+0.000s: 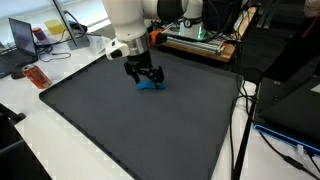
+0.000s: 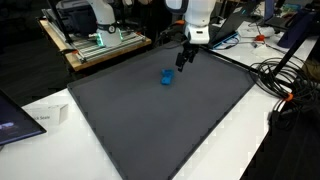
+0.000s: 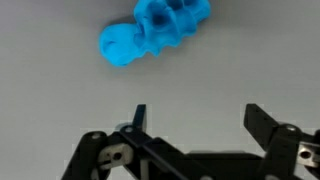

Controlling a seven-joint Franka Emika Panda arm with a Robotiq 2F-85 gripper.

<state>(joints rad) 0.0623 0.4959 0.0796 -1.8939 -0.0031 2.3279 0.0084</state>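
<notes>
My claw is spread wide, its two fingers well apart with nothing between them. I grip nothing and touch nothing.

The blue toy lies just ahead of my fingertips in the wrist view, past their reach and a little toward the finger on that view's left side. It is a knobbly plastic piece with a round ball at one end, lying flat on its side. In both exterior views my claw hangs close above the dark mat. The toy sits near it but clear of it.

The mat spreads under me and covers most of the white worktop. Off beyond the mat's edge, well away from my claw, a red can lies on the worktop in an exterior view. A tangle of cables trails along the side in an exterior view.
</notes>
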